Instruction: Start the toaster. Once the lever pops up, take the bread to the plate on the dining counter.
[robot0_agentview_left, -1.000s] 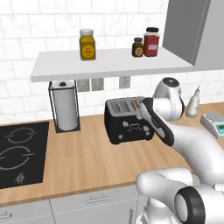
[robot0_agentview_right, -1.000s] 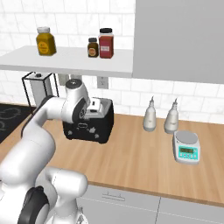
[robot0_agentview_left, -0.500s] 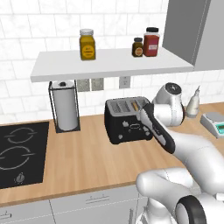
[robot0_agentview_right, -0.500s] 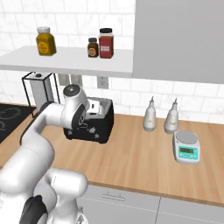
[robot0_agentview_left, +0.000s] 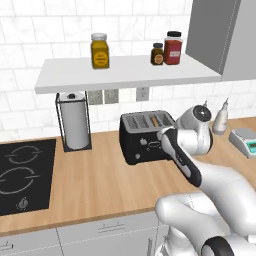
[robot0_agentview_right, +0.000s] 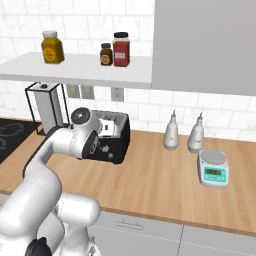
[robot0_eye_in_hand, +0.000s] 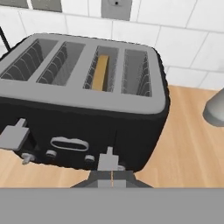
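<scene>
The black toaster (robot0_agentview_left: 142, 137) (robot0_agentview_right: 119, 134) (robot0_eye_in_hand: 83, 109) stands on the wood counter against the tiled wall. The bread (robot0_eye_in_hand: 100, 72) (robot0_agentview_left: 156, 120) sits on edge in the third slot from the left, mostly sunk in. My gripper (robot0_eye_in_hand: 112, 180) (robot0_agentview_left: 161, 141) is shut and empty, pressed against the toaster's front at its right end. Its tips are on top of the right lever (robot0_eye_in_hand: 109, 161), which sits lower on the front than the left lever (robot0_eye_in_hand: 15, 135). The plate and the dining counter are out of view.
A paper towel holder (robot0_agentview_left: 74, 122) stands left of the toaster, and a black cooktop (robot0_agentview_left: 20, 172) lies further left. Two bottles (robot0_agentview_right: 172, 132) and a kitchen scale (robot0_agentview_right: 214, 169) are to the right. A shelf (robot0_agentview_left: 125, 72) with jars hangs above.
My hand has slid down the toaster's front at its right end, from near the top edge to lower on the face. The gripper has stayed shut.
</scene>
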